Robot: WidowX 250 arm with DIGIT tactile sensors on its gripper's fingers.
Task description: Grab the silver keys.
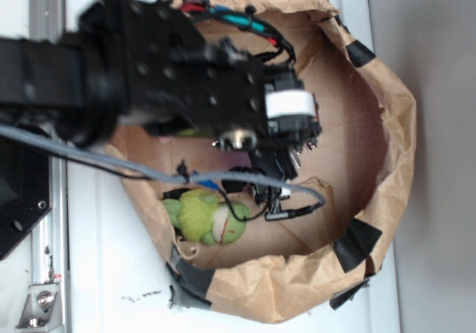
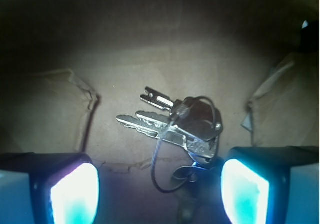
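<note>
In the wrist view the silver keys (image 2: 175,126) lie flat on the brown cardboard floor, several shiny blades pointing left, joined by a thin wire loop (image 2: 156,171). My gripper (image 2: 160,186) hangs open just above them, one glowing pad (image 2: 75,194) at the left and the other pad (image 2: 245,191) at the right. The bunch's ring end sits close to the right pad, and nothing is clamped. In the exterior view the gripper (image 1: 286,162) points down inside the paper-lined bin and hides most of the keys.
A brown paper wall (image 1: 387,147), patched with black tape (image 1: 357,245), rings the cardboard floor. A green plush toy (image 1: 204,215) lies at the bin's near left. A grey cable (image 1: 149,171) crosses in front of the arm. White tabletop shows to the left of the bin and below it.
</note>
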